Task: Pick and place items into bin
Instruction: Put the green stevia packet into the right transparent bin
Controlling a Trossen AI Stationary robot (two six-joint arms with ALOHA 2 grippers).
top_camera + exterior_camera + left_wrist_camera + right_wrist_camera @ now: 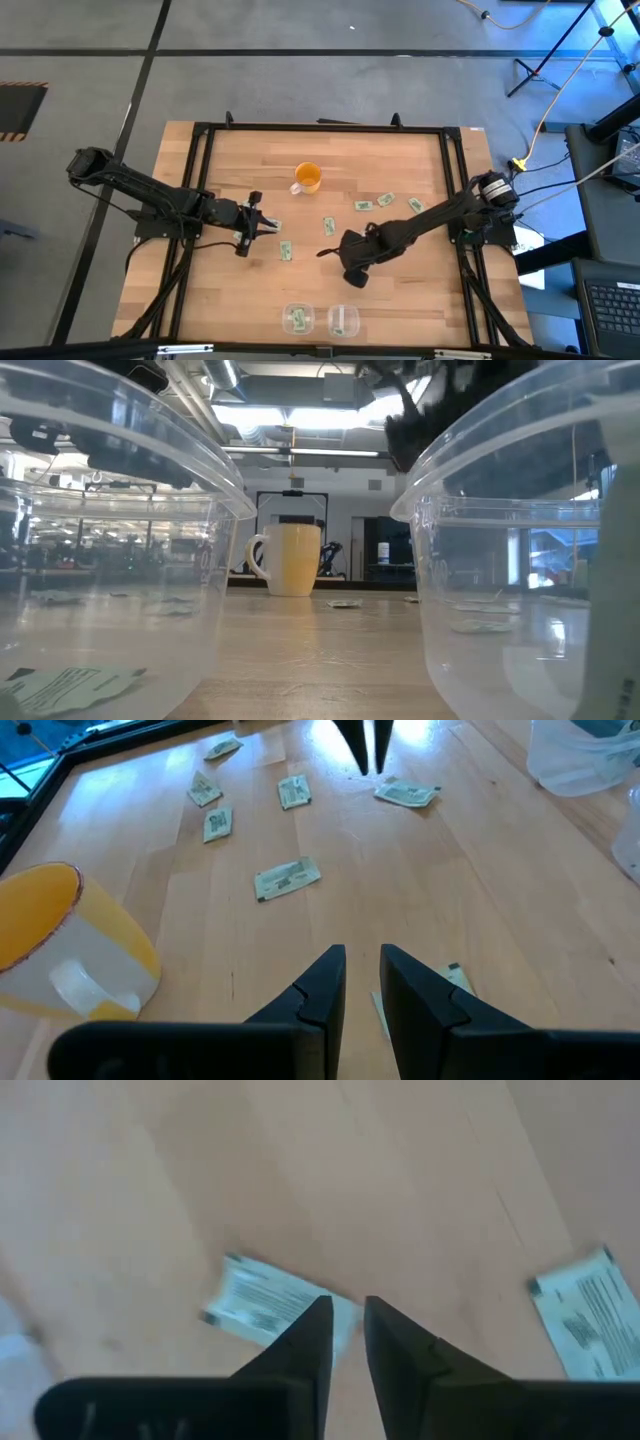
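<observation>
Several small pale green and white packets lie flat on the wooden table, among them one (285, 251), one (328, 226) and one (364, 205). My left gripper (270, 226) is part open and empty, raised over the table. A packet (455, 982) lies partly hidden beside its fingertips (362, 960). My right gripper (324, 251) is part open and empty above the table's middle, pointing down toward the left. In its wrist view a packet (262, 1305) lies on the table behind its fingertips (347, 1308), and another (585, 1315) lies off to one side. It also shows in the left wrist view (365, 750), beside a packet (405, 792).
An orange cup (308, 178) stands upright at the far middle, also in the left wrist view (60, 940). Two clear plastic bins (298, 318) (343, 320) stand at the near edge, each with a packet inside. A black frame (320, 128) borders the table.
</observation>
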